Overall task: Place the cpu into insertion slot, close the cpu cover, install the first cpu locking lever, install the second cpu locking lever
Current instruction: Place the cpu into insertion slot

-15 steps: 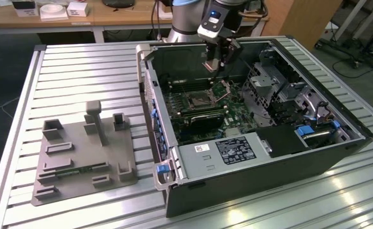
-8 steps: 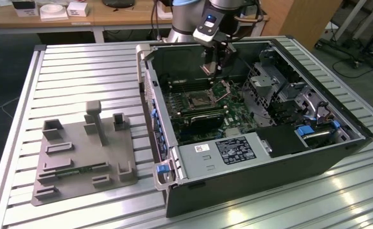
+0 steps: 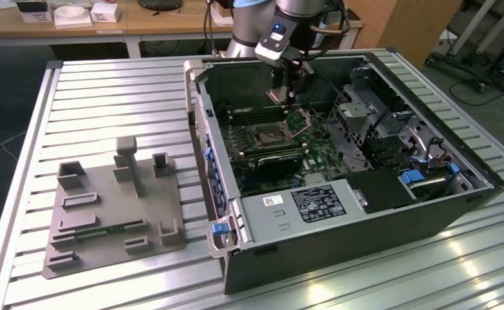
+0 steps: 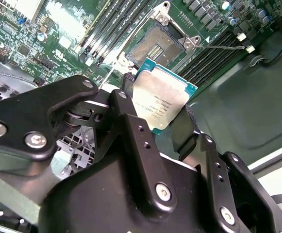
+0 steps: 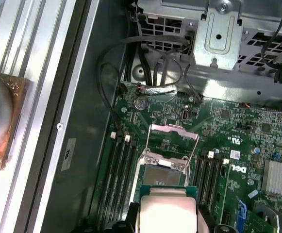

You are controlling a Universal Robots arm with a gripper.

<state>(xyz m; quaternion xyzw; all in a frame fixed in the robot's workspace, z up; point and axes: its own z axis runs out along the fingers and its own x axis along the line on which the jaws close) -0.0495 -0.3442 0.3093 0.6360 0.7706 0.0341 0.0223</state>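
Second wrist view has the gripper (image 4: pixel 158 108) clamped on the cpu (image 4: pixel 166 97) by two opposite edges, hanging short of the open insertion slot (image 4: pixel 155 44) ahead of it; a tilted or offset descent, I judge, could jam the chip or damage the slot.

cpu (image 4: pixel 164 96) partly behind pincer (image 4: pixel 156 108)

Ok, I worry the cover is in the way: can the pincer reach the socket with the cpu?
Probably yes. The pincer holds the cpu close to the bare socket, the cover stands swung open, and nothing seems to lie between them.
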